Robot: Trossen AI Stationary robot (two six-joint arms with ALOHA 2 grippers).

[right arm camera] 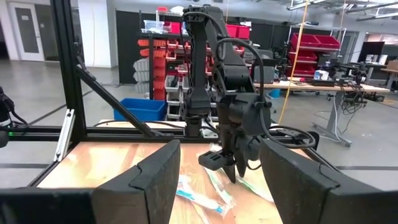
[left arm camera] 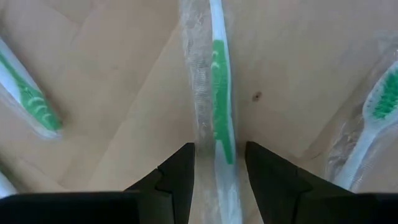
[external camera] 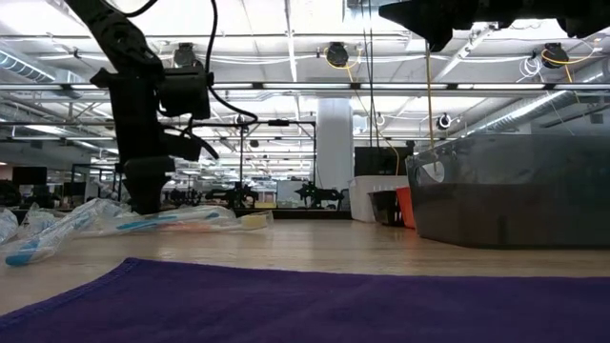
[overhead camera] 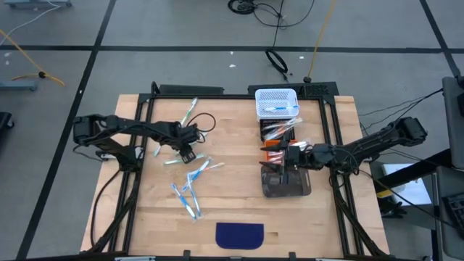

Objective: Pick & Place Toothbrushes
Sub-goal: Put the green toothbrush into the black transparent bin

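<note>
The left tool (left arm camera: 219, 180) is spread around a green toothbrush (left arm camera: 219, 93) lying on the counter (left arm camera: 124, 118); it should close centred on the handle. The right tool (right arm camera: 217, 180) waits spread, empty, above the orange bin (overhead camera: 286, 185).

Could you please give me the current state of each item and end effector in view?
Left end effector: open, straddling a green toothbrush.
Right end effector: open, empty, above the orange bin.
White basket: holds a blue toothbrush.
Loose toothbrushes: wrapped, lying on the table.
</note>
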